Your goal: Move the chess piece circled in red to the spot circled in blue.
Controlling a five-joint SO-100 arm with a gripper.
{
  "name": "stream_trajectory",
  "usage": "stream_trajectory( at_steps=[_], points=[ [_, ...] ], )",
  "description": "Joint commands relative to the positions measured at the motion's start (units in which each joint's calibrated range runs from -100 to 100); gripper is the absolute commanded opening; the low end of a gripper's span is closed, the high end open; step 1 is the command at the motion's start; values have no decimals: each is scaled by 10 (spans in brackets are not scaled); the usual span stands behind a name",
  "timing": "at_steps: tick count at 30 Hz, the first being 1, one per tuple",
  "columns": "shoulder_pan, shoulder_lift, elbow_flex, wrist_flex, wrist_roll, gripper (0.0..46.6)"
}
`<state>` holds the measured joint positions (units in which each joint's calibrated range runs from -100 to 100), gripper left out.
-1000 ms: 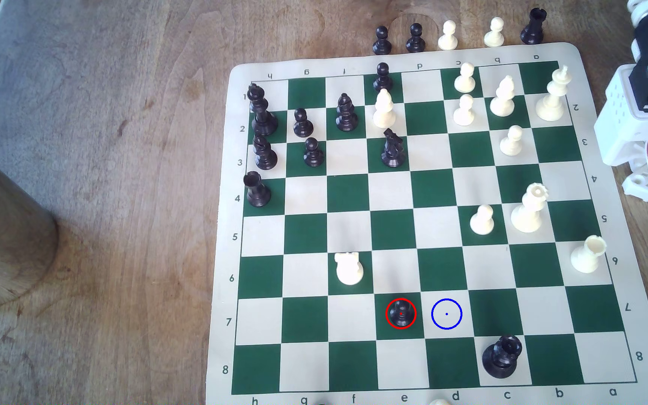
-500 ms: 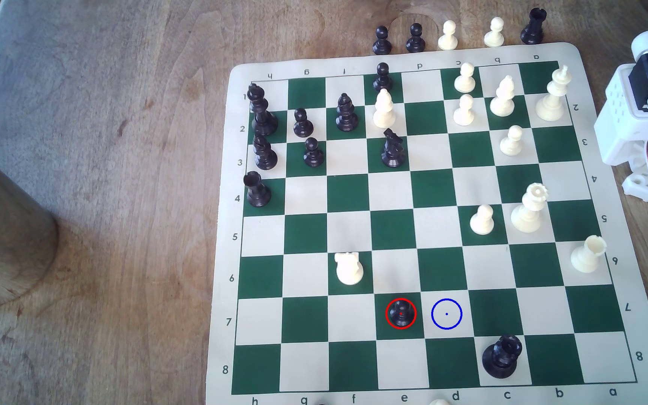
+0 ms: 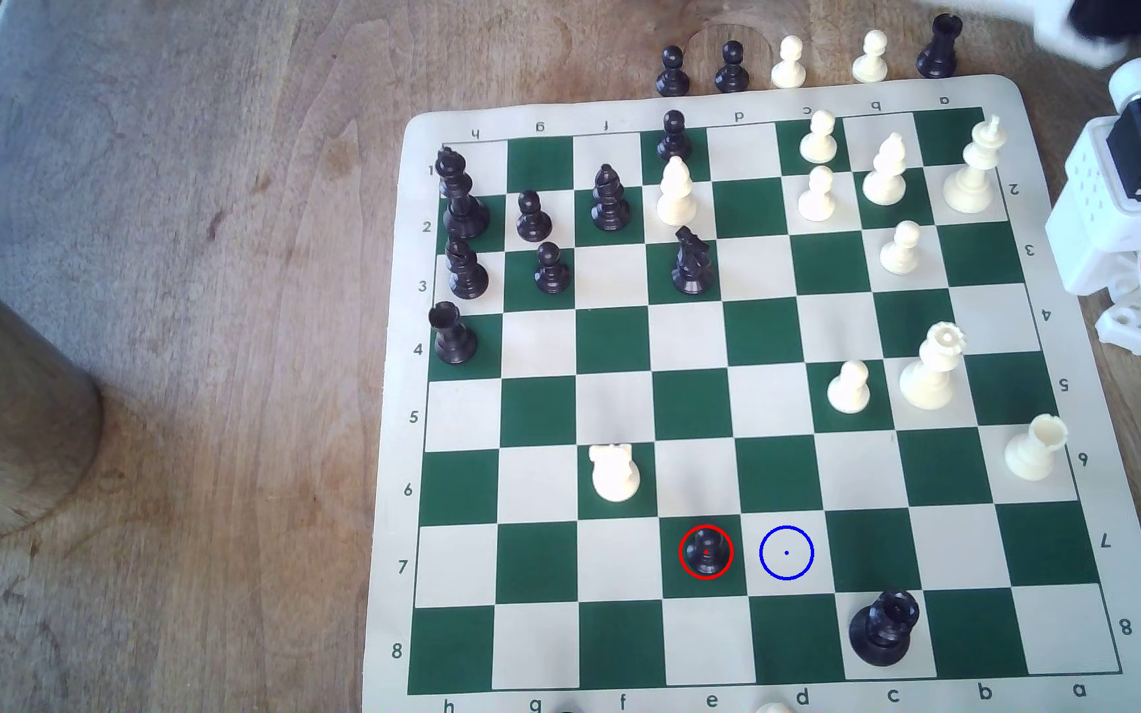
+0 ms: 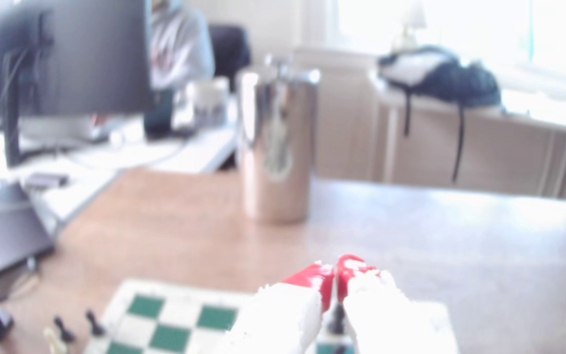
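The chess piece circled in red (image 3: 705, 550), a small black pawn, stands upright on a dark green square in row 7, column e of the board (image 3: 389, 480). One square toward the exterior view's right is the spot circled in blue (image 3: 786, 552), a bare cream square. In the wrist view my gripper (image 4: 335, 272) is held high beyond the board's edge, its white fingers with red fingertips (image 4: 312, 277) pressed together, nothing between them. A blurred section of my arm (image 3: 1103, 24) shows at the exterior view's top right, far from the pawn.
A large black crowned piece (image 3: 883, 627) stands a square and a half from the blue ring. A cream knight (image 3: 614, 472) is on f6. My arm's white base (image 3: 1123, 219) sits off the board's right edge. A metal cylinder (image 3: 5, 411) stands at the left.
My arm has unfolded from above its base and swung down and sideways; a blurred part now crosses the exterior view's top right corner. No chess piece has moved.
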<state>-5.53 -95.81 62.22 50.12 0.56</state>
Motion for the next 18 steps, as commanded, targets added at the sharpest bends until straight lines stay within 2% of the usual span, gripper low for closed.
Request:
stream_trajectory(
  at_steps=[1,2,3,7,8,11,12,15,18],
  points=[
    [-57,33,-60,144,1,3],
    [-73,47,-65,168,-5,3],
    [-111,70,-69,201,-21,3],
    [-174,97,-66,210,-56,3],
    [-206,123,-66,200,-77,3],
    [-241,164,-71,179,-109,3],
    [-259,199,-80,161,-130,3],
    [-272,267,-104,127,-164,4],
    [-275,320,-128,107,-185,4]
  ],
)
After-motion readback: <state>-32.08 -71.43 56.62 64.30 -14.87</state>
